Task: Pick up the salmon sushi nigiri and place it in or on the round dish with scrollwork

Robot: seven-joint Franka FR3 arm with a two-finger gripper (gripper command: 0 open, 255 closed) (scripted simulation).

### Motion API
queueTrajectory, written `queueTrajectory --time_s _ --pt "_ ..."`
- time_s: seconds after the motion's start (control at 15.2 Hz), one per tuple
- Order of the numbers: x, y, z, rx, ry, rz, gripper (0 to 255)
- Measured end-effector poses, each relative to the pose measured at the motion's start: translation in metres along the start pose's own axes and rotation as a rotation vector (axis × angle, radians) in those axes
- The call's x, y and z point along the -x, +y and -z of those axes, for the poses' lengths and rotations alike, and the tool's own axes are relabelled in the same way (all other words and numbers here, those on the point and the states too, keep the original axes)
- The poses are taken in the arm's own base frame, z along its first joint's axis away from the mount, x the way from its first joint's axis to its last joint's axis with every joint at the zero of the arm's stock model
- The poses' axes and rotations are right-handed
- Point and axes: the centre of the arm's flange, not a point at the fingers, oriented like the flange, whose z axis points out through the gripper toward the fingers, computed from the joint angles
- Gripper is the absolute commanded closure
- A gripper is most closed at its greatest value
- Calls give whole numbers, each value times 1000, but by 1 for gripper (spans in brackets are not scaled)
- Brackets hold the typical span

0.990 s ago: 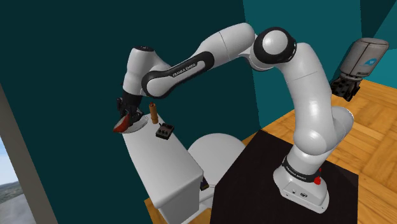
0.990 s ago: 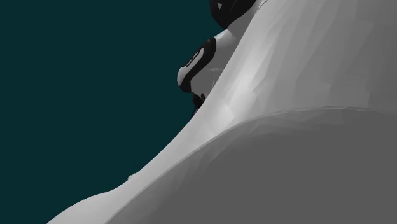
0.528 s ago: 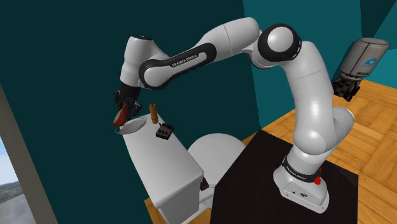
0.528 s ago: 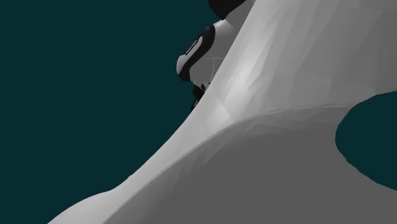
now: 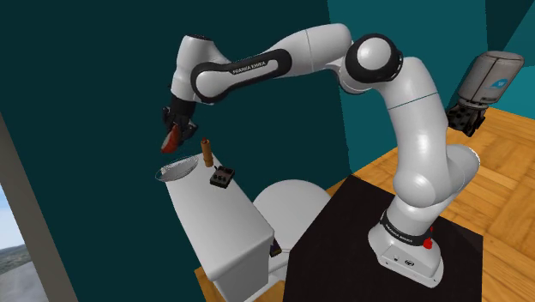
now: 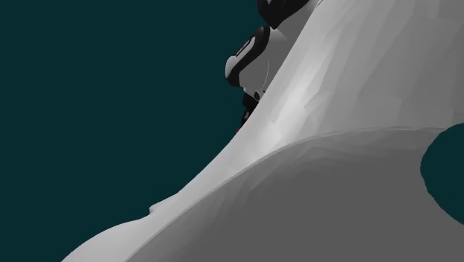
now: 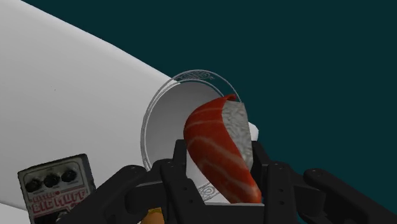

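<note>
Red-orange striped nigiri [image 7: 219, 149] hangs in black jaws above round scroll-rimmed dish [image 7: 197, 76].

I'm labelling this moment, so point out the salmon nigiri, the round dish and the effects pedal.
salmon nigiri [image 7: 213, 146]: wrist view, on its red salmon topping.
round dish [image 7: 197, 76]: wrist view, on its scrollwork rim.
effects pedal [image 7: 56, 191]: wrist view, on its grey face.

Big pale grey shape [image 6: 334, 186] right up close, curving from bottom left to top right. Teal wall [image 6: 97, 89] behind. Over its edge pokes the arm [image 6: 249, 56], white with a dark band, gripper [image 6: 245, 115] beneath, a red speck of sushi [image 6: 239, 128] there
</note>
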Motion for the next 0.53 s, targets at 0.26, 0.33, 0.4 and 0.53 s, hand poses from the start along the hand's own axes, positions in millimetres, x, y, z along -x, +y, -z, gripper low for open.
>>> queueTrajectory --time_s 0.26,0.33,0.4,0.53 --pt "-11 1 -14 0 0 2 255" --pt "-13 2 -18 0 0 2 255" --pt "-14 3 -23 0 0 2 255" --pt "-17 6 -34 1 0 2 255"
